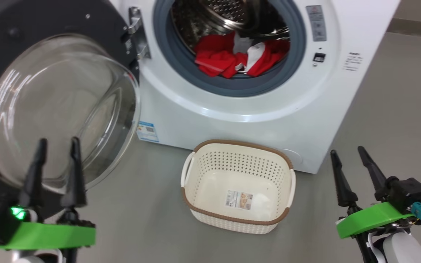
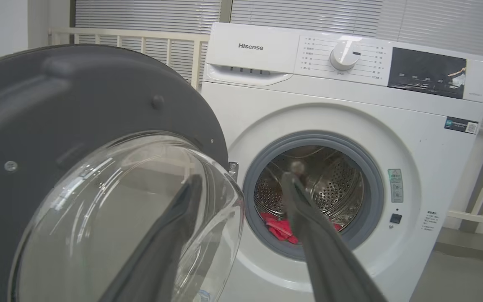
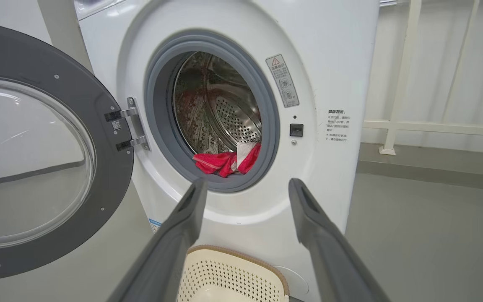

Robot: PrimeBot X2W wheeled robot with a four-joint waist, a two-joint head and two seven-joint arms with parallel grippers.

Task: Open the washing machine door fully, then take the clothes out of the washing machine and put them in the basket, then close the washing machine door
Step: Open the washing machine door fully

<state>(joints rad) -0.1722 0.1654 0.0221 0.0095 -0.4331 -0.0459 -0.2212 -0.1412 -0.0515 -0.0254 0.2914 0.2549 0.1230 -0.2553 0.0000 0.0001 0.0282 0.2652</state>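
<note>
Your washing machine door [image 1: 49, 18] stands swung wide, so step 1 looks done. Your left gripper [image 1: 58, 142] and right gripper [image 1: 346, 150] are both spread, holding nothing. The clothes [image 1: 225, 60] lie at the front of the drum [image 1: 214, 18], above the basket [image 1: 239, 143]; next, reach in and pinch them.

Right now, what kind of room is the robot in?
Probably a laundry room: a white washing machine with red clothes in its drum, and a basket on the floor before it.

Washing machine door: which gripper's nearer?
Left. The left gripper hangs just before the washing machine door; the right gripper sits off to the right of the basket.
</note>
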